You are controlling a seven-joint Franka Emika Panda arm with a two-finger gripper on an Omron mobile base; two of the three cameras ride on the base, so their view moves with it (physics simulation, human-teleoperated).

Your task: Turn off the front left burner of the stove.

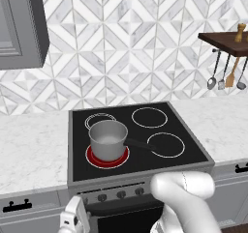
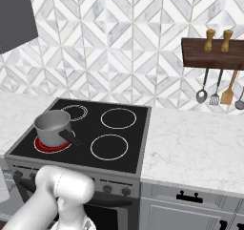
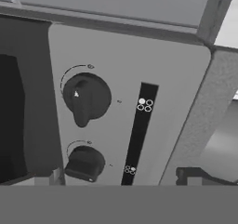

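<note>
A: Where is the front left burner [image 1: 107, 157]?
B: Glowing red beneath a steel saucepan [image 1: 107, 139] on the stove [image 1: 140, 145].
A: And the fingers?
B: Facing two dark knobs [image 3: 86, 97] on the grey front panel [image 3: 172, 107]; their opening cannot be told.

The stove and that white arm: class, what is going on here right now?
A white robot arm is reaching down to the stove's grey front panel, where the knobs sit. A steel saucepan stands on the front left burner, whose rings glow red, so it looks lit. The hand view looks closely at two dark knobs, an upper knob and a lower knob. Nothing is gripping either knob yet.
</note>
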